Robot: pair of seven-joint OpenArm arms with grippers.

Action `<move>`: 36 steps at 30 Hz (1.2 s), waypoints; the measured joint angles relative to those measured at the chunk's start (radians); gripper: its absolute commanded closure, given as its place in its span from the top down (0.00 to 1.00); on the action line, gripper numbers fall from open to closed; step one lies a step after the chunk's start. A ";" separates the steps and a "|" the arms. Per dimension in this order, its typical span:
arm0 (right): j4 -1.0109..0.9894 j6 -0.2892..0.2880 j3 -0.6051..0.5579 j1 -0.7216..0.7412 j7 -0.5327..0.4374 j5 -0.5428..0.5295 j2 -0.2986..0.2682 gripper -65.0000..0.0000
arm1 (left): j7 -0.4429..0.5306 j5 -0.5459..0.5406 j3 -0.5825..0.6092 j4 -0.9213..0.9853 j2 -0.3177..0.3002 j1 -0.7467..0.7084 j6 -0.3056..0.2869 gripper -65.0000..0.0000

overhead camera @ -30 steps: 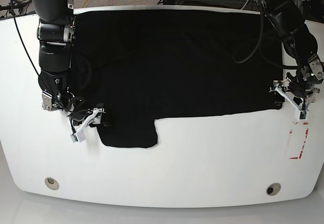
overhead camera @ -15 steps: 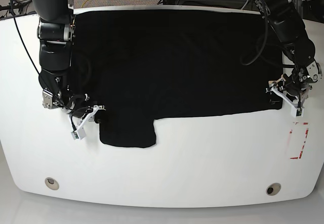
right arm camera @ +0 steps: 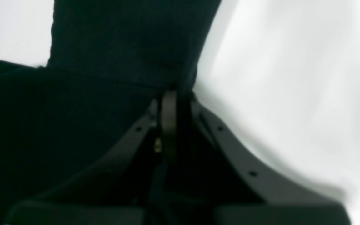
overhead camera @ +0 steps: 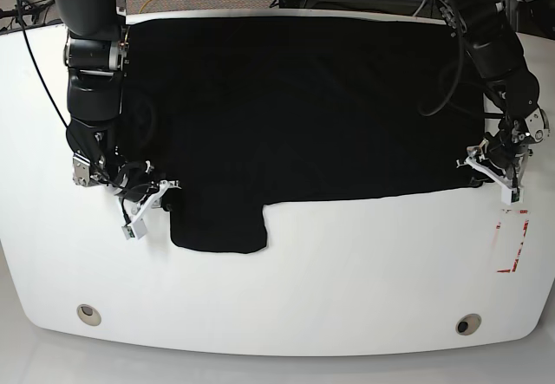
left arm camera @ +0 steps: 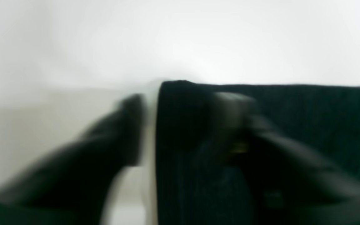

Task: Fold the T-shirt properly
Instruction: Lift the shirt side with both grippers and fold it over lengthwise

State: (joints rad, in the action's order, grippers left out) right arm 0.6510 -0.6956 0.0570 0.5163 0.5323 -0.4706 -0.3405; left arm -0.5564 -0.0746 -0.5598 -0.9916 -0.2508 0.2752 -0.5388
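The black T-shirt [overhead camera: 295, 107] lies spread flat on the white table [overhead camera: 347, 263], one sleeve sticking out toward the front. In the base view my right gripper [overhead camera: 163, 192] sits at the sleeve's left edge. The right wrist view shows that gripper [right arm camera: 170, 93] shut, pinching a fold of the T-shirt [right arm camera: 120, 40]. My left gripper [overhead camera: 487, 169] is at the shirt's front right corner. In the blurred left wrist view it [left arm camera: 180, 103] straddles the T-shirt [left arm camera: 292, 118] edge, one finger over bare table, the other over fabric, a gap still between them.
A red-and-white label [overhead camera: 510, 241] lies on the table just in front of the left gripper. Two round fittings [overhead camera: 88, 313] [overhead camera: 468, 324] sit near the front edge. Cables and equipment crowd the floor behind the table.
The right gripper has shut on the sleeve's edge. The left gripper has come down at the shirt's right corner, and its jaws have narrowed.
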 measured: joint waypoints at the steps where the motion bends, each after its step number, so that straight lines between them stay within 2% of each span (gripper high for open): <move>1: 0.012 0.000 0.000 -0.003 0.006 0.003 0.000 0.00 | 0.002 0.000 0.023 0.000 -0.002 -0.002 0.000 0.00; 5: 0.084 0.004 0.000 -0.011 0.032 0.009 0.000 0.00 | 0.002 -0.005 0.107 -0.005 -0.010 0.000 -0.001 0.00; 8: 0.148 0.004 0.000 -0.008 0.107 0.012 -0.002 0.00 | -0.006 -0.008 0.116 -0.013 -0.003 0.002 -0.012 0.00; 12: 0.262 0.004 0.002 -0.010 0.195 0.013 -0.008 0.00 | -0.072 0.019 0.116 -0.114 0.000 -0.023 -0.014 0.00; 16: 0.404 -0.003 0.002 -0.031 0.268 -0.008 -0.044 0.00 | -0.095 0.013 0.117 -0.225 0.000 -0.037 -0.015 0.00; 19: 0.510 0.000 0.009 -0.065 0.327 0.003 -0.068 0.00 | -0.146 0.012 0.117 -0.274 -0.001 -0.037 -0.055 0.00; 22: 0.615 -0.002 0.048 -0.116 0.375 0.002 -0.072 0.00 | -0.169 0.013 0.115 -0.332 0.003 -0.048 -0.122 0.00; 25: 0.707 -0.002 0.095 -0.164 0.422 -0.005 -0.072 0.00 | -0.204 0.012 0.116 -0.403 0.004 -0.071 -0.154 0.00; 31: 0.890 -0.004 0.212 -0.281 0.512 -0.007 -0.072 0.00 | -0.246 0.007 0.112 -0.564 0.006 -0.159 -0.161 0.00; 36: 1.046 -0.006 0.263 -0.395 0.562 -0.016 -0.069 0.00 | -0.246 -0.004 0.082 -0.660 0.045 -0.233 -0.165 0.00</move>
State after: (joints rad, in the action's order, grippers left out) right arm 1.6966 -0.7013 0.3199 0.1215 1.0939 -0.4866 -0.4095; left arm -0.8024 -0.0784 -0.4778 -1.6516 -0.2054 0.0418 -0.7040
